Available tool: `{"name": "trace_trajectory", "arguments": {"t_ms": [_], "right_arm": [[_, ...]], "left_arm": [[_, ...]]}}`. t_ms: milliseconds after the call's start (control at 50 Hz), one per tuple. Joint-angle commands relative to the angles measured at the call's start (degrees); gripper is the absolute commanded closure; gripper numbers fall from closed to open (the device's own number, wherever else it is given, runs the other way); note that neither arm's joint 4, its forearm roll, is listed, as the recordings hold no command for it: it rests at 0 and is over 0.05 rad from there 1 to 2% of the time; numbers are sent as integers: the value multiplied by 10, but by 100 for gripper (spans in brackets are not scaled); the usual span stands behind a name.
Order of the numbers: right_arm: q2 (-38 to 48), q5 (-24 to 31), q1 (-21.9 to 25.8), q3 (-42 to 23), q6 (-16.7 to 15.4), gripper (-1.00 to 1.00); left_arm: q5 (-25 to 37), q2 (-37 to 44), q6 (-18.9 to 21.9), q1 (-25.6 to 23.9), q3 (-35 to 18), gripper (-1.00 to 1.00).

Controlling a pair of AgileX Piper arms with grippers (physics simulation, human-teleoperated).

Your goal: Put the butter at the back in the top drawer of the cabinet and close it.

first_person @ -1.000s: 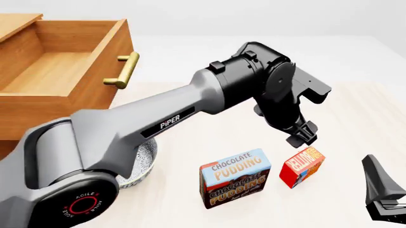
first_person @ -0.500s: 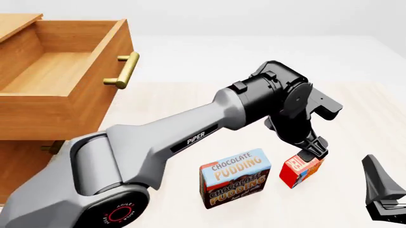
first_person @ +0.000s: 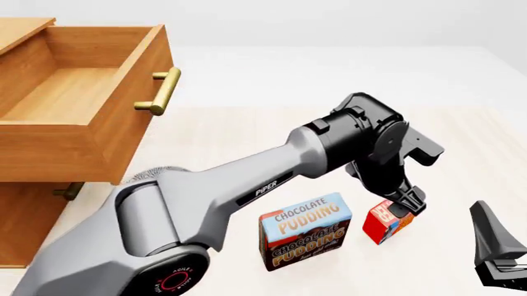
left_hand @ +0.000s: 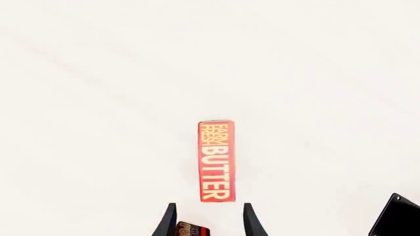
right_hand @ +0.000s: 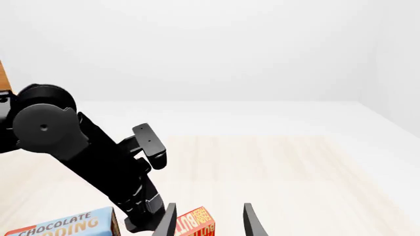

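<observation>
- Small red butter box (first_person: pixel 389 221) with orange-yellow lettering; left wrist view reads "FARM FRESH BUTTER" (left_hand: pixel 216 161) along its narrow top face. It stands upright on the pale wood-grain table (first_person: pixel 247 132), just right of the pudding box, well apart from the cabinet.
- Larger brown and light-blue box (first_person: pixel 305 231) printed "CHOCOLATE PUDDING" on top and front.
- Black left arm bears "PIPER" on its forearm and a red ring marked "AGILEX" at the elbow joint.
- Left gripper (first_person: pixel 409 203): black fingers spread wider than the butter box, holding nothing; tips just above its top edge. In the left wrist view the box lies straight ahead between the two fingertips (left_hand: pixel 169 219).
- Versus 0.5 s ago: left gripper slightly lower over the butter; boxes unmoved.
- Right gripper (right_hand: pixel 208 221): parted, empty, parked at the table's right side.
- Brown wooden cabinet (first_person: pixel 24 209): top drawer (first_person: pixel 82 98) pulled fully out, smooth plank interior, cylindrical brass bar handle (first_person: pixel 160 91).
</observation>
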Motion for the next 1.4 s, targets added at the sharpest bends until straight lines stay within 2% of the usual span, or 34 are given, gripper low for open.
{"name": "trace_trajectory", "arguments": {"t_ms": [20, 280, 540, 960, 1180, 1360, 1400], "right_arm": [[0, 0, 0, 0, 0, -100], [0, 0, 0, 0, 0, -100], [0, 0, 0, 0, 0, -100], [0, 0, 0, 0, 0, -100], [0, 0, 0, 0, 0, -100], [0, 0, 0, 0, 0, -100], [0, 0, 0, 0, 0, -100]], "left_arm": [[10, 24, -8, -5, -25, -100], [23, 49, -10, -8, -57, -100], [9, 43, -13, -4, -33, -100], [24, 67, -20, -7, -66, -100], [21, 67, -23, -3, -60, -100], [40, 91, -30, -8, -101, -100], [36, 90, -28, -5, -96, -100]]}}
